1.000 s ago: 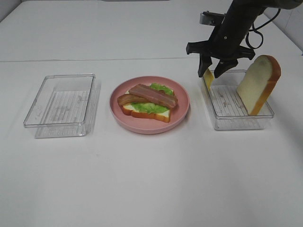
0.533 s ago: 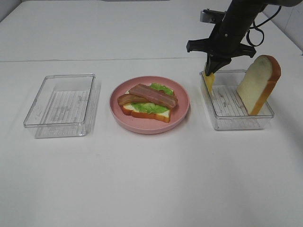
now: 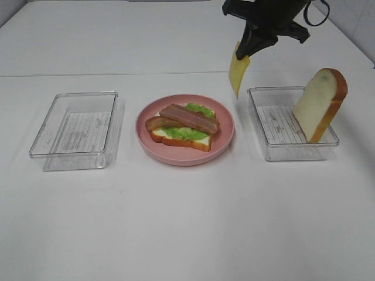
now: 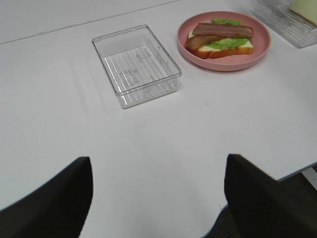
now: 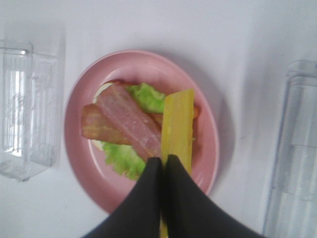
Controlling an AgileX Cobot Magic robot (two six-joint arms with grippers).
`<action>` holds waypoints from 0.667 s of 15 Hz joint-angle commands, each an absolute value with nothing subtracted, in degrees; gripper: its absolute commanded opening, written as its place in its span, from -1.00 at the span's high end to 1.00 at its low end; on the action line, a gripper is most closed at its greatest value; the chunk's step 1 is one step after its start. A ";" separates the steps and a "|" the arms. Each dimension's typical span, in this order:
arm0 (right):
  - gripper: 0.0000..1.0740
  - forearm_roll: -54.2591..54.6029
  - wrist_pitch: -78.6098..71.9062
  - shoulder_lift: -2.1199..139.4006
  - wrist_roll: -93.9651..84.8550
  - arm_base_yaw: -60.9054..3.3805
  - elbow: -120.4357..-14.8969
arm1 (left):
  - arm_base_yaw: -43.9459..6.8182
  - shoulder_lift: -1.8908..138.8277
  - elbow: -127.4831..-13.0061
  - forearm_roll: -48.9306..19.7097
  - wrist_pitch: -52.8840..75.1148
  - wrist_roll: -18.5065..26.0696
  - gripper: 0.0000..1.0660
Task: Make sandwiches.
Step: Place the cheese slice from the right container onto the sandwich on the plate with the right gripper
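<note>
The left claw [image 4: 158,161] is spread wide and grips nothing above the table [image 3: 187,228]. A clear tray [image 3: 73,161] stands toward the left edge. Midway between the left and right edges, the pink plate [image 3: 225,140] carries the part-built sandwich [image 3: 183,127]: bread base, lettuce, then two bacon strips on top. The right claw [image 3: 251,47] is clamped on the top of a yellow cheese slice [image 3: 236,73], which hangs clear of the table near the plate's right rim. Toward the right edge, a bread slice [image 3: 319,105] leans inside the second tray [image 3: 293,153].

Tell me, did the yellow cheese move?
Yes. The cheese went up and left, out of the right tray; it now hangs past the tray's left wall, toward the pink plate, held by the right gripper.
</note>
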State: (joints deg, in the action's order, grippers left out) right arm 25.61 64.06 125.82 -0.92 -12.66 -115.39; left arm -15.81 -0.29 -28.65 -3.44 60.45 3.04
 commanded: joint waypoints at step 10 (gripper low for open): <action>1.00 39.94 57.75 131.84 -3.50 -24.12 -115.62 | -15.81 -1.49 -28.53 -3.72 59.87 3.04 -0.33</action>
